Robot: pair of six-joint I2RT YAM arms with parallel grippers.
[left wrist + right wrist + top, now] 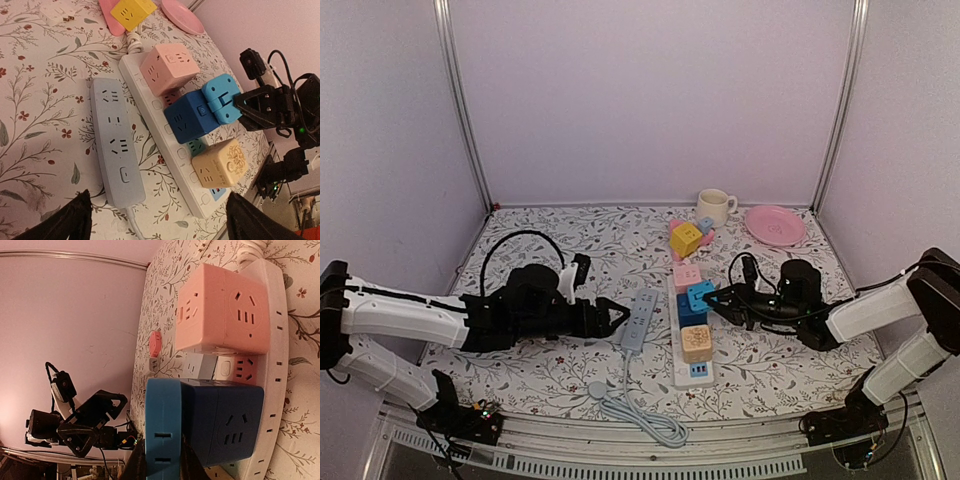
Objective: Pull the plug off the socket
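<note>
Right fingers (135, 469) clamp light-blue plug (162, 430) — coiled cord (650, 425) visible only overhead.

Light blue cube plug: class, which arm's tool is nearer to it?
Right. The right tool is clamped on the light blue cube plug from its right side. The left tool hangs open at the grey power strip, farther left.

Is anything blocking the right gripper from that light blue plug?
Nothing visible does. The right gripper has its fingers on either side of the light blue plug, which sticks out sideways from the dark blue cube on the white power strip.
</note>
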